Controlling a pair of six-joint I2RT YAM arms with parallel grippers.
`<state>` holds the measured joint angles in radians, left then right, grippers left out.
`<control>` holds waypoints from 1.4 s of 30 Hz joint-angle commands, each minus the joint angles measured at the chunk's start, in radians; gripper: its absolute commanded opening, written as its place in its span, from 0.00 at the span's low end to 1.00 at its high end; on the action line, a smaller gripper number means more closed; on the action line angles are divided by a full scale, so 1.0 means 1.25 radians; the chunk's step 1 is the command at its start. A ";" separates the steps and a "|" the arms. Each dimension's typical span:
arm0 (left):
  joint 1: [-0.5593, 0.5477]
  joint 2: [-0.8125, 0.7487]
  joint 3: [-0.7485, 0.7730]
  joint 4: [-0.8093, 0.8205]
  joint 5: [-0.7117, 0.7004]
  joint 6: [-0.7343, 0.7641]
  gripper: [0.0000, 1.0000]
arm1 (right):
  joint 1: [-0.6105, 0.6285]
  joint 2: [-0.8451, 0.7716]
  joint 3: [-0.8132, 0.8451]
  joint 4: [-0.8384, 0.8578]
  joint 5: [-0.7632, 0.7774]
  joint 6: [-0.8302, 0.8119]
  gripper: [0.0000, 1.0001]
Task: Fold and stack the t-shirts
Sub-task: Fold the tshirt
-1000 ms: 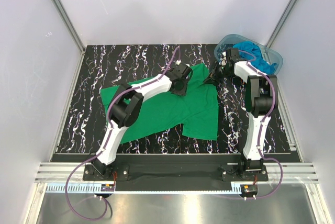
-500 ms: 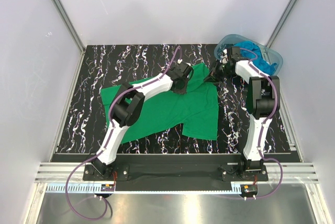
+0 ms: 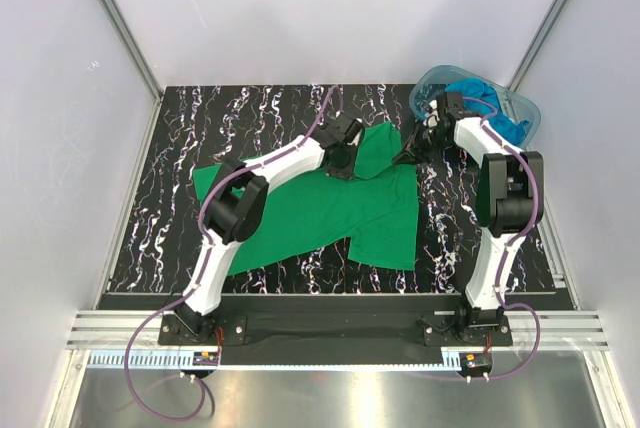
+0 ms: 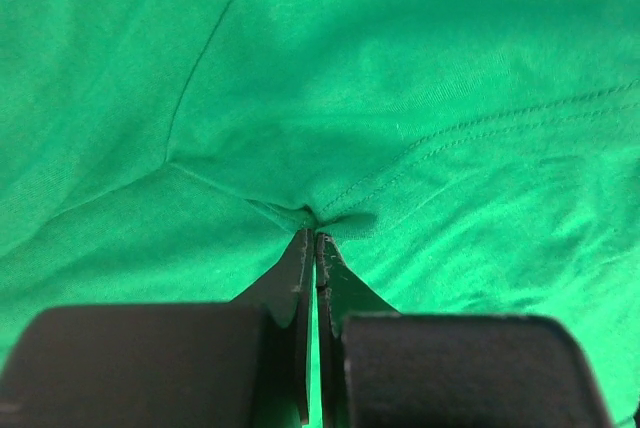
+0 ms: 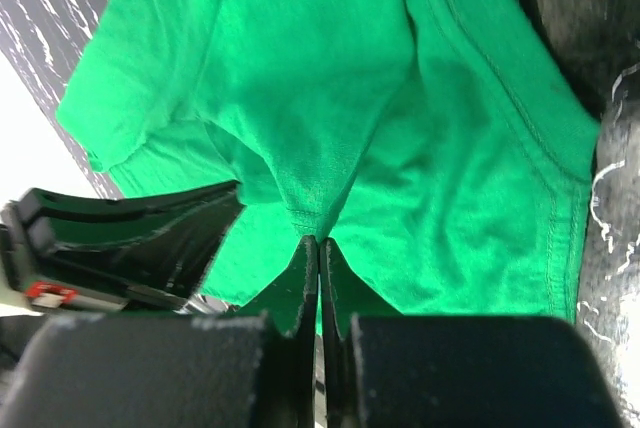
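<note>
A bright green t-shirt [image 3: 330, 210] lies spread on the black marbled table [image 3: 180, 148]. My left gripper [image 3: 345, 160] is shut on a pinch of its cloth near the far edge; in the left wrist view the green t-shirt [image 4: 400, 98] bunches at the tips of the left gripper [image 4: 316, 238]. My right gripper [image 3: 408, 152] is shut on the shirt's far right corner, where the green t-shirt [image 5: 330, 98] pulls into a fold at the right gripper [image 5: 318, 243]. Turquoise-blue t-shirts [image 3: 490, 108] sit piled in a clear tub [image 3: 528, 116].
The tub stands at the table's far right corner, just behind my right arm. Grey walls and metal rails [image 3: 120, 48] close in the table on three sides. My left arm's black wrist [image 5: 120, 238] shows in the right wrist view, close beside the right gripper.
My left gripper closed on the green shirt's cloth. Both grippers rose slightly, and the shirt's far right part lifted and bunched between them.
</note>
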<state>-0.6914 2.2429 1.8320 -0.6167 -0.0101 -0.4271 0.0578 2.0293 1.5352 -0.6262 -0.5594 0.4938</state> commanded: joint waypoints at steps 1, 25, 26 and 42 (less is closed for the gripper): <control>0.014 -0.060 -0.005 -0.009 0.034 -0.013 0.00 | -0.002 -0.043 -0.013 -0.032 0.014 -0.007 0.00; 0.038 -0.082 -0.074 0.010 0.065 -0.020 0.01 | 0.007 0.038 -0.049 -0.103 0.105 -0.037 0.01; 0.039 -0.086 -0.075 0.009 0.065 -0.019 0.08 | 0.009 0.052 -0.042 -0.115 0.108 -0.045 0.02; 0.187 -0.309 -0.231 0.127 0.099 -0.057 0.40 | 0.070 0.025 0.166 -0.030 0.233 -0.080 0.46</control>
<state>-0.5411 1.9545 1.5951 -0.5400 0.0875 -0.4568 0.0929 2.0499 1.6188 -0.7334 -0.3058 0.3931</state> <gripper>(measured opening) 0.406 0.449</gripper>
